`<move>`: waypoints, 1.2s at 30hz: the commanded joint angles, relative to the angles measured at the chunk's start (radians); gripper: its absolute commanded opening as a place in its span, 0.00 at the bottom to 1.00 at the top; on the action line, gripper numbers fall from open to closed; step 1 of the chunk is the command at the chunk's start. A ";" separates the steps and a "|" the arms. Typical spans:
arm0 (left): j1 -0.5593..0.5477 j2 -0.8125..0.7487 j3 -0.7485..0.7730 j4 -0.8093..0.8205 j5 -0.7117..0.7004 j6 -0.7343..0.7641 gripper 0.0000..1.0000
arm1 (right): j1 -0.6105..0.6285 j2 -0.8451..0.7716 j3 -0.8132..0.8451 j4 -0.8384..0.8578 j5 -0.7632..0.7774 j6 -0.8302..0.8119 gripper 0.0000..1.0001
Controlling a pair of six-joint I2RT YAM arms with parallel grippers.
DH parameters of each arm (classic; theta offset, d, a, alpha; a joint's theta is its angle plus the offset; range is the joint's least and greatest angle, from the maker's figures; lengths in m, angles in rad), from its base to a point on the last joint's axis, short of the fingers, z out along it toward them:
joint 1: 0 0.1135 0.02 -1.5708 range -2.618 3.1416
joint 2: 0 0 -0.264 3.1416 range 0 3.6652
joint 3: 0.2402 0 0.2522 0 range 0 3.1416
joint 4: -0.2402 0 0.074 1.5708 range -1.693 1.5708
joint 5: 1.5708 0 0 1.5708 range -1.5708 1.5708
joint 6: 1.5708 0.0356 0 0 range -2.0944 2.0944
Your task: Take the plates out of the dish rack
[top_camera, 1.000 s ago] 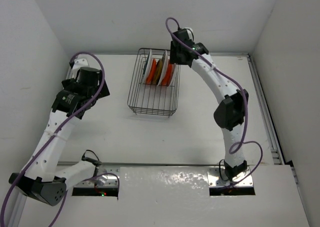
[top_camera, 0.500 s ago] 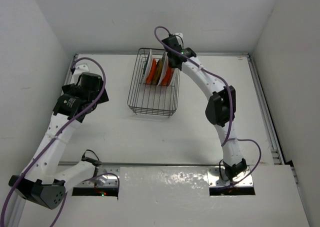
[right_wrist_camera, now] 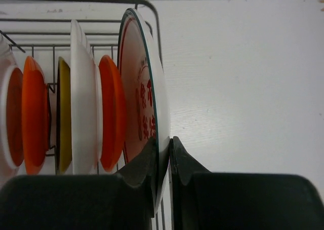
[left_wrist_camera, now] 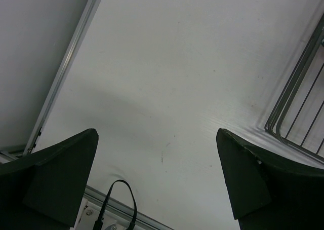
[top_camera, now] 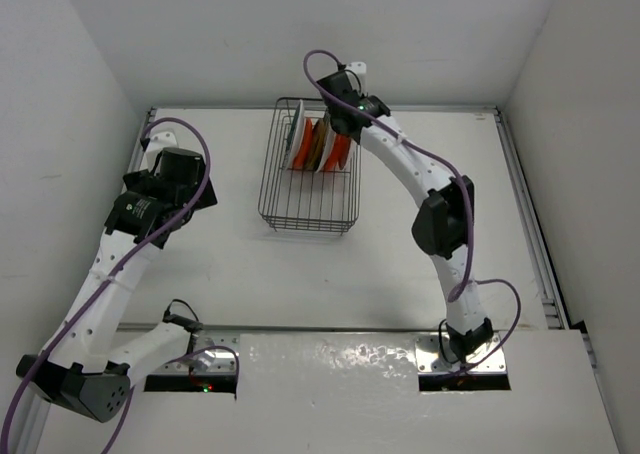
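The dish rack (top_camera: 309, 196), a dark wire basket, stands at the back middle of the table. Several plates (top_camera: 318, 144) stand upright in its far end. In the right wrist view they stand edge-on: small orange ones (right_wrist_camera: 33, 119) (right_wrist_camera: 111, 119), a plain white one (right_wrist_camera: 83, 98) and, outermost on the right, a large white plate with a teal and red rim (right_wrist_camera: 146, 83). My right gripper (right_wrist_camera: 165, 150) (top_camera: 337, 122) is shut on the rim of that large plate, one finger on each face. My left gripper (left_wrist_camera: 157, 135) (top_camera: 163, 189) hangs open over bare table left of the rack, holding nothing.
A corner of the rack's wire wall (left_wrist_camera: 298, 108) shows at the right of the left wrist view. A metal rail (left_wrist_camera: 66, 68) runs along the table's left edge. White walls close in the table at the back and both sides.
My right arm is still over the rack's far end and its jaws have closed on the large plate's rim. The left arm has barely shifted.
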 commanded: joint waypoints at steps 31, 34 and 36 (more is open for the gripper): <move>-0.007 -0.111 -0.042 0.168 0.331 -0.032 1.00 | -0.735 -0.799 -1.790 1.186 -0.510 0.681 0.00; -0.007 -0.084 -0.016 0.167 0.351 -0.051 1.00 | -0.758 -0.621 -1.731 1.271 -0.640 0.652 0.30; -0.009 -0.053 0.009 0.154 0.360 -0.055 1.00 | -0.762 -0.593 -1.683 1.237 -0.674 0.643 0.91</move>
